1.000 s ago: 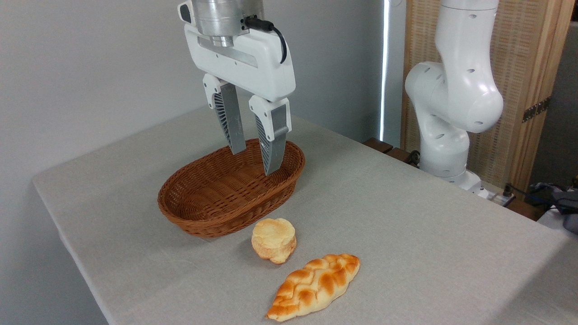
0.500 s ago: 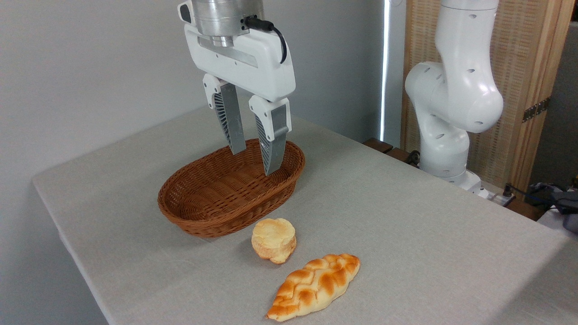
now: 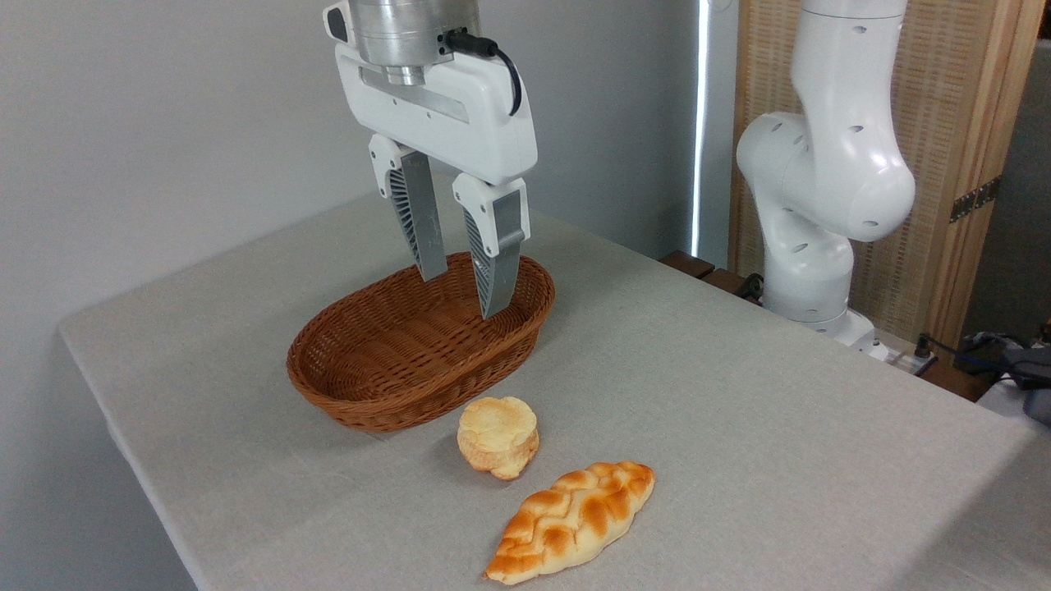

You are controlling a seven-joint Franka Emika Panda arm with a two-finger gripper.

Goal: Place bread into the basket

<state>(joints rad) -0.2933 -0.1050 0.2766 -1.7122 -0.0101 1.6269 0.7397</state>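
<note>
The gripper [image 3: 464, 291] hangs empty over the basket [image 3: 361, 394], fingers parted. Descending at lower centre, it might seize the braided loaf beside the bread, or clip the rim.

The white two-finger hand [image 3: 461, 292] is held pointing straight down, its ribbed grey fingers [image 3: 498, 263] parted with nothing between them. The white jointed arm [image 3: 821, 180] is seen upright at 3 o'clock of the hand.
</note>
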